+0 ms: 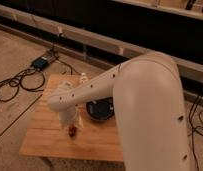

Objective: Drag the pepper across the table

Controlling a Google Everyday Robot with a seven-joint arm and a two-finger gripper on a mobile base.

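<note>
Pepper time: the little dark red pepper lies on the wooden bench, close to the front edge and near the black bowl. The robot's white gripper is down right over it, touching it or almost touching it. The gripper hides its own tip, so I cannot tell if it is squeezing the pepper or not. I cannot tell if the reaching part is done, either. The dragging part is not done yet. Lots of bench is left to slide across.
</note>
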